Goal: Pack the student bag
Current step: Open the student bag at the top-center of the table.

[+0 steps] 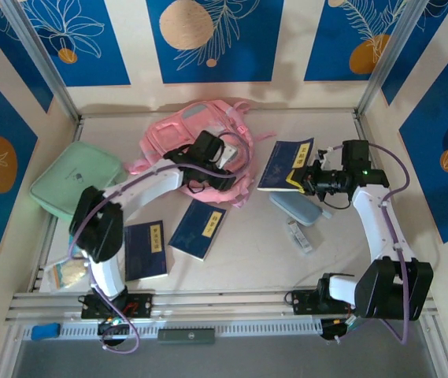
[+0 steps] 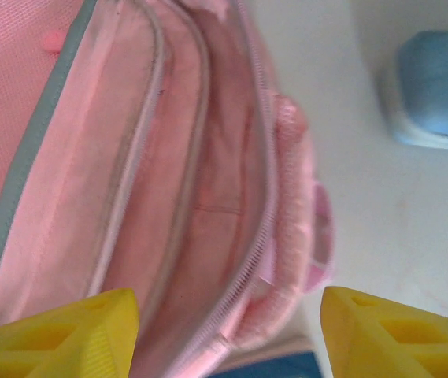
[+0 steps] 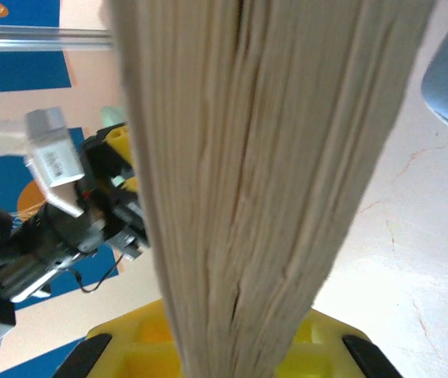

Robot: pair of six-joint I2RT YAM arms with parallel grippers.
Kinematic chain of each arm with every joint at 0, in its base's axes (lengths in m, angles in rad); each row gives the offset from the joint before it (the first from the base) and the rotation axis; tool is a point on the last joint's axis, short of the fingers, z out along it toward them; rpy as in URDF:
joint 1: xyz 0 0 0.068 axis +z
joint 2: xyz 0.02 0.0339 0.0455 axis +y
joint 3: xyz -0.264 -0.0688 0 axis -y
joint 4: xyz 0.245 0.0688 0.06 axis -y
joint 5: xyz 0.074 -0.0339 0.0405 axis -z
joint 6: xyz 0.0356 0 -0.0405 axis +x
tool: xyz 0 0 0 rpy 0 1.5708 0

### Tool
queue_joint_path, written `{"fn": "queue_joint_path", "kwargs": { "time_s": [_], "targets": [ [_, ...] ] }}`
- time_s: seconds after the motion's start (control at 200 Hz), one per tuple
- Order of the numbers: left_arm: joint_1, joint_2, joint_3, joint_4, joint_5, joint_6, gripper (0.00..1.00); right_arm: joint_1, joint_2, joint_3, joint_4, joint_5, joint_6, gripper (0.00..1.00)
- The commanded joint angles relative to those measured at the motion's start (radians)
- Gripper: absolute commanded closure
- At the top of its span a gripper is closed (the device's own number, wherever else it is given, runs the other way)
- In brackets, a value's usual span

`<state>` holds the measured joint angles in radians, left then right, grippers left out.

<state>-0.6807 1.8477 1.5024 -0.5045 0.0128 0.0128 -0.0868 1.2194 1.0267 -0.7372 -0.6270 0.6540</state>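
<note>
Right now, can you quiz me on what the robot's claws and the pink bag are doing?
1. True or false: the right claw is shut on a dark blue paper book.
2. What lies below the left claw? A) the large pink fabric backpack B) the mint-green zip case C) the dark blue paper book
3. Fill in: the left claw's jaws stand ____.
Key: 1 true; 2 A; 3 open.

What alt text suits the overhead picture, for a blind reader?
On a white table, the left tool hovers over a pink student bag while the right tool grips a dark blue book. Two more blue books lie nearby.
</note>
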Motion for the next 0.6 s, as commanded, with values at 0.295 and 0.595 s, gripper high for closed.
{"fn": "queue_joint_path", "kwargs": {
  "time_s": [0.295, 0.595],
  "targets": [
    [0.048, 0.283, 0.286, -0.080, -0.145, 0.161, 0.37, -0.022, 0.024, -0.014, -0.006, -0.053, -0.033, 1.00],
    [0.072, 0.388, 0.383, -0.114, -0.139, 0.184, 0.58, -0.036, 0.038, -0.016, -0.014, -0.063, -0.040, 1.00]
  ]
}}
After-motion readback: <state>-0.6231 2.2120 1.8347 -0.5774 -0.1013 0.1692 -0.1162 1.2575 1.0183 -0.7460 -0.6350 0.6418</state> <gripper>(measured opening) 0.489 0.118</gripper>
